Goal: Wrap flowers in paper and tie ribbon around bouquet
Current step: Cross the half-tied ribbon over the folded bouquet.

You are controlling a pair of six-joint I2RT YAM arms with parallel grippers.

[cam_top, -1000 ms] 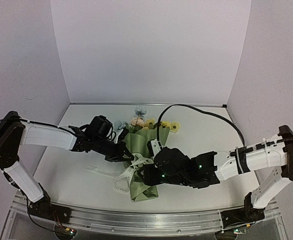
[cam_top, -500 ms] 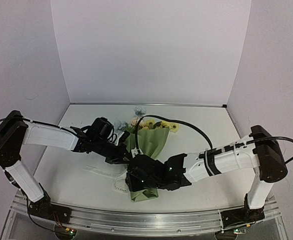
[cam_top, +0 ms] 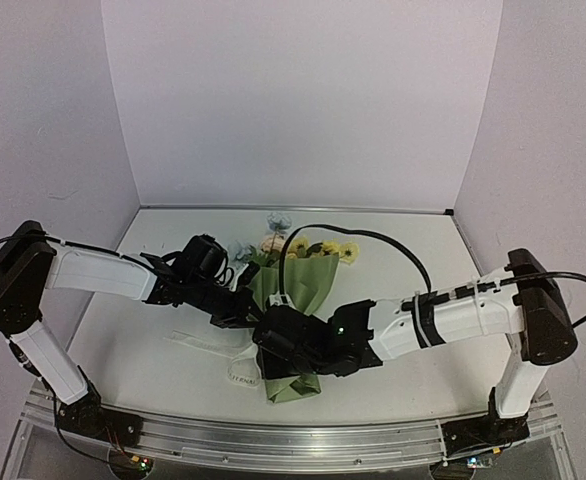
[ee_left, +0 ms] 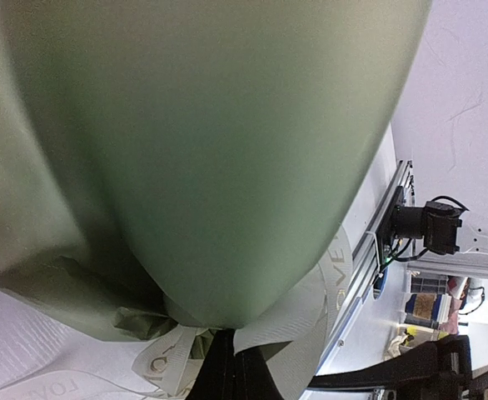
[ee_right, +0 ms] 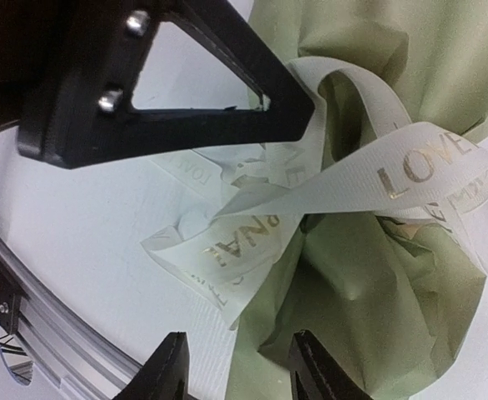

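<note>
The bouquet lies on the table, a cone of olive-green paper [cam_top: 308,285] with the flowers [cam_top: 298,246] at its far end. The cream ribbon [cam_top: 241,372] loops loosely around the narrow waist, and its end trails to the left. My left gripper [cam_top: 251,312] is at the waist's left side. In the left wrist view it [ee_left: 227,350] is shut on the ribbon [ee_left: 311,308] under the paper [ee_left: 211,150]. My right gripper [cam_top: 273,368] hovers over the cone's lower end. It [ee_right: 242,371] is open above the paper's [ee_right: 377,300] edge, just short of the ribbon [ee_right: 419,167] end.
The left gripper's black fingers [ee_right: 244,58] cross the top of the right wrist view. The right arm's black cable [cam_top: 353,235] arches over the blooms. An aluminium rail [cam_top: 273,435] runs along the table's near edge. White walls close in the table [cam_top: 153,330].
My right arm has swung left across the bouquet, so its gripper now sits over the cone's lower end by the ribbon. The left arm has stayed still.
</note>
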